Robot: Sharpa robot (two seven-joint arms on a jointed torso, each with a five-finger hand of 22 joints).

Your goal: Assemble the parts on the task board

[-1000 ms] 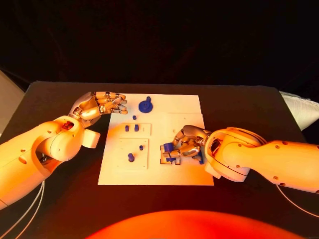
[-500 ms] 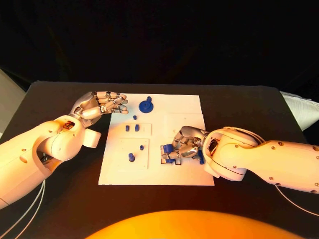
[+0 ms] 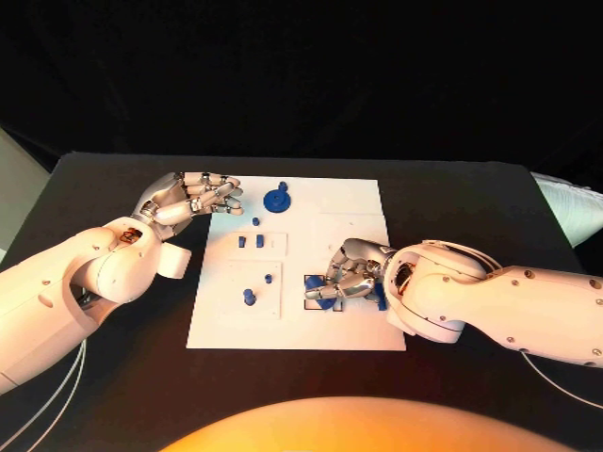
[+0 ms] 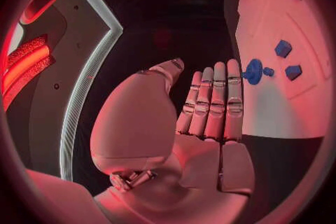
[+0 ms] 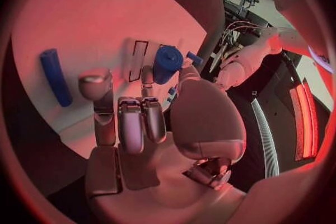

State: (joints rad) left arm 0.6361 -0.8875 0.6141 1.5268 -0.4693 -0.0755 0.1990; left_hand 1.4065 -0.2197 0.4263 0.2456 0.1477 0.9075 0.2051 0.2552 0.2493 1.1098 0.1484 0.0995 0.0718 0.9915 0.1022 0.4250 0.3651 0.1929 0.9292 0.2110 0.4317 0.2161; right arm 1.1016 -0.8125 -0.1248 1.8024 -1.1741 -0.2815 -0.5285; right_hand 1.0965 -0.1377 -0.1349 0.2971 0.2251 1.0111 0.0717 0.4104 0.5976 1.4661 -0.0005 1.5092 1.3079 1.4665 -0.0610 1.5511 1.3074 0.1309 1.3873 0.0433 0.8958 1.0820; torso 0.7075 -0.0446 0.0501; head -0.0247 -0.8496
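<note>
The white task board (image 3: 342, 330) lies in the middle of the black table (image 3: 98, 179), with small blue parts (image 3: 252, 242) on it. The right hand (image 3: 350, 270) is over the blue parts at the board's right side, fingers curled down; I cannot tell if it holds one. The left hand (image 3: 190, 200) is at the board's far left corner, near a round blue part (image 3: 276, 199), with fingers together and nothing in it.

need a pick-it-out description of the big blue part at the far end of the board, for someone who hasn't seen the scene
Start at the white task board in the middle of the black table. Go to its far edge, just past the left hand. The round blue part lies there: a wide disc with a small knob beside it, much bigger than the little blue pieces nearer the robot.
</note>
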